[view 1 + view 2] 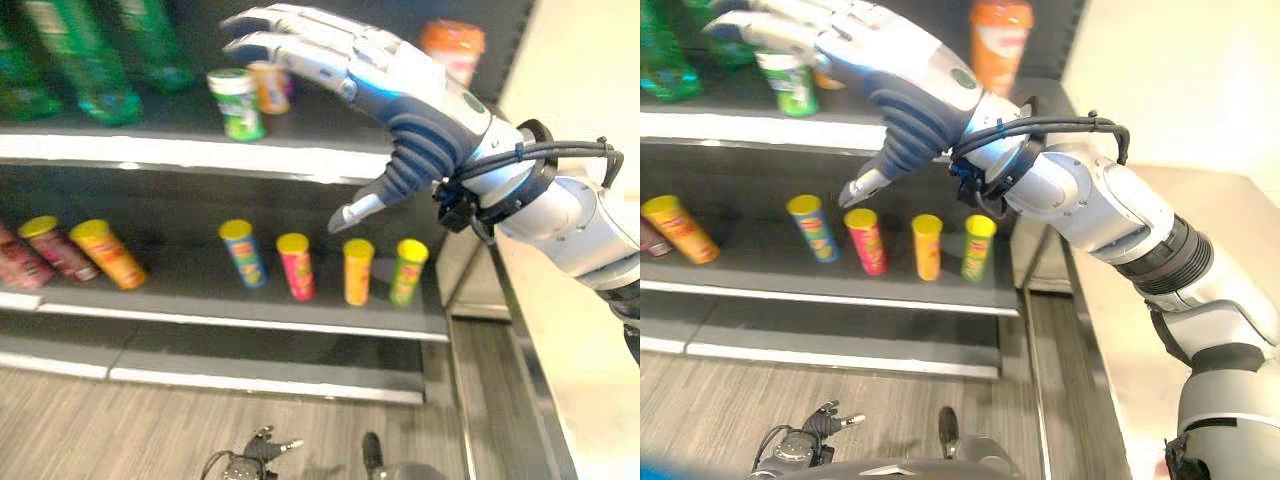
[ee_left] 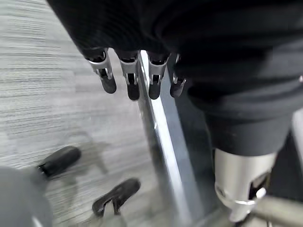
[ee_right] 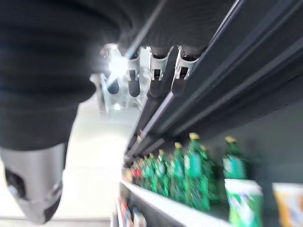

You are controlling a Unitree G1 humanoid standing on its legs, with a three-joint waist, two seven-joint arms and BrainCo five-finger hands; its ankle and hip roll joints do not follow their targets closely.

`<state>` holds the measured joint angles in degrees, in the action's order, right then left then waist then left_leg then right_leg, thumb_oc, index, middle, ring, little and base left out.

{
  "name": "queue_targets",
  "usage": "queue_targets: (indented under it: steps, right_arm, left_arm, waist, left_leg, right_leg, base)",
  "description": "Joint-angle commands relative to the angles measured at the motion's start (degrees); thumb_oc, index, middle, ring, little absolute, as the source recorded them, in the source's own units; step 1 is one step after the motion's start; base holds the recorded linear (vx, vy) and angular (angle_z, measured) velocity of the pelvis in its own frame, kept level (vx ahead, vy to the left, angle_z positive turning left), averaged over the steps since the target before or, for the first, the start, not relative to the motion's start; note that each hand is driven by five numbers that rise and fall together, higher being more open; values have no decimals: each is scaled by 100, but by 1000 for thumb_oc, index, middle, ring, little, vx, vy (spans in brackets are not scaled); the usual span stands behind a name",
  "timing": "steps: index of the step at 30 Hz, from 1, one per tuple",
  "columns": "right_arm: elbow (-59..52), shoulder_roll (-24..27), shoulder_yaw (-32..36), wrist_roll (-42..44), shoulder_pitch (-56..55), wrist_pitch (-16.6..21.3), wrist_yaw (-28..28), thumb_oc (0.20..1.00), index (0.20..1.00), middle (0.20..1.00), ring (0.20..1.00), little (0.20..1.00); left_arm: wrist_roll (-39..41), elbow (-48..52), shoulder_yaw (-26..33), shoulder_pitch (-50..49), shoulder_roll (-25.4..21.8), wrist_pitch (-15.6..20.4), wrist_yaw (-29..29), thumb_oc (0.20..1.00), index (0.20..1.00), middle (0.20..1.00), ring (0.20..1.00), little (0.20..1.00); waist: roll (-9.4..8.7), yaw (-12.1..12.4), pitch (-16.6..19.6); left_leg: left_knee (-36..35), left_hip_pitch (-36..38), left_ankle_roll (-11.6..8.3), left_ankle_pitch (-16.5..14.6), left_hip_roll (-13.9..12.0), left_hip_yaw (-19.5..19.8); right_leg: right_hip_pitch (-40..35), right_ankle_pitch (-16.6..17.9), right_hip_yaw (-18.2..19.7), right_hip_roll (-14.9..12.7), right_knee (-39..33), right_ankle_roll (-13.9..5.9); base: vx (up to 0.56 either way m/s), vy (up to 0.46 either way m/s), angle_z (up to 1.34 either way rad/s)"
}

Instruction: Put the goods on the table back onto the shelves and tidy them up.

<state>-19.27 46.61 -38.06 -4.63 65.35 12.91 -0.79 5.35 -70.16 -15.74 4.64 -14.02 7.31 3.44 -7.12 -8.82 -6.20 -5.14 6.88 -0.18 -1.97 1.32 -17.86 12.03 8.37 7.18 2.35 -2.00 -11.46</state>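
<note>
I see a dark shelf unit point(image 1: 200, 285) with pale front edges standing on grey wood-grain floor point(image 1: 90, 430), and a pale worktop point(image 1: 1200, 230) to its right. On the lower shelf, yellow-lidded snack tubes point(image 1: 300, 265) stand upright in a row (three more stand at the far left). The upper shelf carries green plastic bottles point(image 1: 80, 60) at the left, a green-and-white cup point(image 1: 236, 102) just beside an orange one point(image 1: 268, 85), and an orange-lidded canister point(image 1: 452, 45) further right. My right hand point(image 1: 340, 60) hovers before the upper shelf, fingers straight and spread, holding nothing. My left hand point(image 2: 128, 78) hangs over the floor, fingers relaxed, empty.
</note>
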Motion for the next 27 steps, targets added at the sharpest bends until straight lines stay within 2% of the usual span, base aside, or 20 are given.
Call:
queue_targets:
  steps: [1, 3, 4, 5, 7, 8, 9, 10, 12, 13, 15, 18, 20, 21, 22, 23, 24, 25, 26, 27]
  right_arm:
    - [367, 160, 139, 67, 711, 26, 33, 1000, 1000, 1000, 1000, 1000]
    - [365, 166, 136, 89, 739, 37, 64, 1000, 1000, 1000, 1000, 1000]
    - [455, 173, 109, 103, 758, 47, 125, 1000, 1000, 1000, 1000, 1000]
    - [516, 170, 104, 100, 763, 28, 143, 1000, 1000, 1000, 1000, 1000]
    - [683, 340, 180, 138, 801, 32, 190, 1000, 1000, 1000, 1000, 1000]
    - [960, 436, 97, 166, 1085, 7, 237, 1000, 1000, 1000, 1000, 1000]
    - [1052, 388, 53, 167, 1201, 13, 242, 1000, 1000, 1000, 1000, 1000]
    - [1495, 272, -150, 20, 1662, -57, 302, 1000, 1000, 1000, 1000, 1000]
    - [1716, 269, -224, -91, 1840, -94, 401, 1000, 1000, 1000, 1000, 1000]
    - [1988, 508, -325, -253, 2158, -162, 559, 1000, 1000, 1000, 1000, 1000]
    - [2066, 666, -438, -187, 2279, -127, 584, 1000, 1000, 1000, 1000, 1000]
    - [2458, 1182, -879, 37, 2741, -129, 639, 1000, 1000, 1000, 1000, 1000]
    - [2554, 1607, -1242, 402, 2947, -74, 544, 1000, 1000, 1000, 1000, 1000]
    - [2745, 2042, -1472, 703, 3060, -23, 493, 1000, 1000, 1000, 1000, 1000]
    - [2777, 2248, -1567, 872, 3171, 26, 486, 1000, 1000, 1000, 1000, 1000]
    - [2842, 2395, -1591, 997, 3252, 69, 521, 1000, 1000, 1000, 1000, 1000]
    - [2873, 2649, -1538, 1182, 3244, 134, 596, 1000, 1000, 1000, 1000, 1000]
    - [2960, 2694, -1436, 1259, 3114, 174, 601, 1000, 1000, 1000, 1000, 1000]
    - [2933, 2847, -1098, 1575, 2755, 240, 606, 1000, 1000, 1000, 1000, 1000]
    - [2910, 2824, -837, 1812, 2443, 295, 540, 1000, 1000, 1000, 1000, 1000]
  left_arm:
    - [-387, -91, -161, 229, -330, 225, -56, 1000, 1000, 1000, 1000, 1000]
    - [-361, -55, -156, 267, -363, 213, -67, 1000, 1000, 1000, 1000, 1000]
    - [-259, 50, -190, 387, -400, 202, -93, 1000, 1000, 1000, 1000, 1000]
    - [-195, 95, -189, 425, -424, 199, -104, 1000, 1000, 1000, 1000, 1000]
    - [-137, 37, -16, 241, -567, 123, -151, 1000, 1000, 1000, 1000, 1000]
    - [-134, 24, 41, 46, -622, 138, -138, 1000, 1000, 1000, 1000, 1000]
    - [-124, 27, 49, -15, -649, 137, -148, 1000, 1000, 1000, 1000, 1000]
    - [16, 60, 64, -89, -732, 147, -116, 1000, 1000, 1000, 1000, 1000]
    - [46, 89, 58, -153, -751, 160, -86, 1000, 1000, 1000, 1000, 1000]
    - [31, 109, 71, -201, -764, 145, -107, 1000, 1000, 1000, 1000, 1000]
    - [21, 118, 55, -216, -747, 154, -125, 1000, 1000, 1000, 1000, 1000]
    - [80, 119, 89, -244, -705, 216, -158, 1000, 1000, 1000, 1000, 1000]
    - [129, 176, 114, -302, -669, 226, -209, 1000, 1000, 1000, 1000, 1000]
    - [85, 166, 135, -341, -683, 241, -284, 1000, 1000, 1000, 1000, 1000]
    - [105, 171, 160, -371, -675, 253, -327, 1000, 1000, 1000, 1000, 1000]
    - [122, 213, 184, -396, -682, 274, -348, 1000, 1000, 1000, 1000, 1000]
    - [307, 259, 264, -432, -707, 311, -356, 1000, 1000, 1000, 1000, 1000]
    - [440, 257, 305, -489, -674, 340, -349, 1000, 1000, 1000, 1000, 1000]
    - [641, 227, 374, -574, -623, 379, -327, 1000, 1000, 1000, 1000, 1000]
    - [795, 186, 475, -626, -651, 434, -294, 1000, 1000, 1000, 1000, 1000]
  waist:
    - [279, 198, -329]
    - [277, 208, -326]
    - [306, 243, -330]
    - [331, 271, -331]
    - [355, 502, -243]
    - [300, 744, -115]
    - [272, 861, -65]
    - [195, 1113, 38]
    - [157, 1200, 98]
    - [34, 1355, 163]
    - [19, 1364, 176]
    - [-54, 1354, 213]
    - [-61, 1303, 221]
    - [-109, 1235, 164]
    - [-139, 1216, 100]
    - [-180, 1235, -29]
    - [-242, 1341, -239]
    - [-252, 1402, -282]
    - [-253, 1428, -277]
    - [-275, 1485, -228]
  left_leg:
    - [14, 5, -59, -341, -316, -21]
    - [14, -31, -53, -293, -348, -116]
    - [14, -57, -24, -253, -407, -267]
    - [14, -53, -5, -247, -447, -340]
    - [53, -165, 23, -160, -588, -567]
    - [56, -172, 12, -266, -600, -596]
    - [60, -186, 4, -257, -610, -656]
    - [72, -248, 3, -223, -638, -834]
    - [80, -300, 13, -214, -623, -908]
    - [77, -409, -79, -95, -600, -1005]
    - [76, -421, -127, -55, -603, -999]
    - [92, -543, -250, 64, -574, -952]
    - [92, -608, -337, 135, -606, -956]
    - [349, -721, -368, 54, -631, -929]
    - [729, -846, -404, -55, -701, -913]
    - [1257, -1059, -473, -172, -818, -820]
    - [2146, -1517, -700, -418, -999, -130]
    - [2100, -1568, -705, -340, -963, 293]
    - [1784, -1476, -806, -263, -1060, 1073]
    - [1259, -1244, -876, -56, -1376, 1680]
  right_leg:
    - [239, -489, -90, -208, 1026, -148]
    - [254, -578, -233, -256, 1109, -50]
    - [134, -788, -503, -428, 1283, 109]
    - [54, -934, -635, -527, 1458, 156]
    - [-185, -1236, -1170, -893, 1878, 291]
    - [-517, -1483, -1502, -1179, 1998, 271]
    - [-666, -1488, -1716, -1285, 1985, 265]
    - [-957, -1404, -2341, -1470, 2130, 204]
    - [-1109, -1299, -2581, -1444, 2220, 116]
    - [-1412, -1570, -2928, -1134, 1491, 212]
    - [-1484, -1602, -2982, -998, 1206, 294]
    - [-1801, -1568, -2856, -725, 324, 357]
    - [-1887, -1517, -2735, -600, 39, 390]
    - [-1814, -1485, -2625, -566, 37, 426]
    - [-1819, -1487, -2592, -565, 25, 476]
    - [-1834, -1487, -2547, -585, 21, 542]
    - [-1876, -1510, -2480, -575, -55, 627]
    - [-1794, -1402, -2488, -617, -43, 617]
    - [-1774, -1319, -2310, -688, -66, 539]
    - [-1710, -1297, -2022, -759, -64, 415]
  base:
    - [-170, 72, -146]
    - [-100, 25, -114]
    - [-119, 31, -69]
    - [-195, 56, -65]
    - [-132, 4, -131]
    - [-27, -41, -158]
    - [-53, -70, -82]
    - [-92, -72, -92]
    - [-123, -67, -54]
    - [-129, -74, -32]
    - [-96, -82, -19]
    - [-100, -65, -17]
    - [-121, -40, 7]
    - [-135, -69, -10]
    - [-141, -105, -12]
    - [-164, -148, -21]
    - [-207, -84, -52]
    - [-120, 19, -73]
    - [63, 201, -106]
    - [202, 235, -93]
